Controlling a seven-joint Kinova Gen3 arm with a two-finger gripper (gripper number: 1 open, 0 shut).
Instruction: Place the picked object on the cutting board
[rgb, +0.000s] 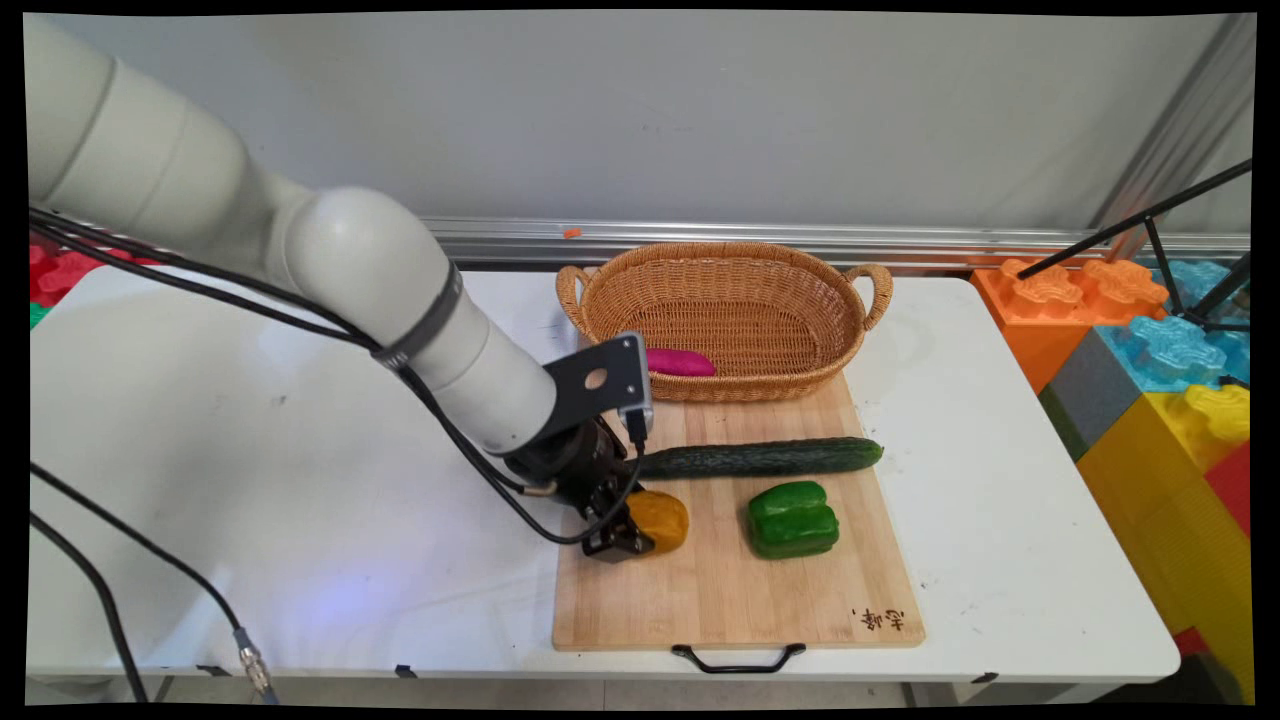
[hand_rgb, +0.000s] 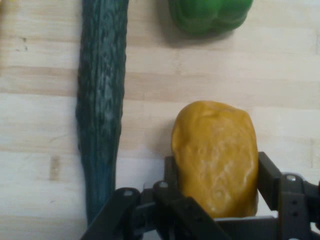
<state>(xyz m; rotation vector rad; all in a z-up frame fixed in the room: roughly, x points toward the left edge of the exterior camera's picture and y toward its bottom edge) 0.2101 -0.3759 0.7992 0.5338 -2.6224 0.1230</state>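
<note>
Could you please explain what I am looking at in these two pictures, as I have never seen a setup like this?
The white machine is a robot arm ending in a black two-finger gripper. One picture looks down on the table from a fixed camera; the other comes from a camera on the hand. On a wooden cutting board lie a cucumber, a green pepper and a yellow potato, which sits between the gripper's fingers. Behind stands a wicker basket holding a purple sweet potato.
</note>
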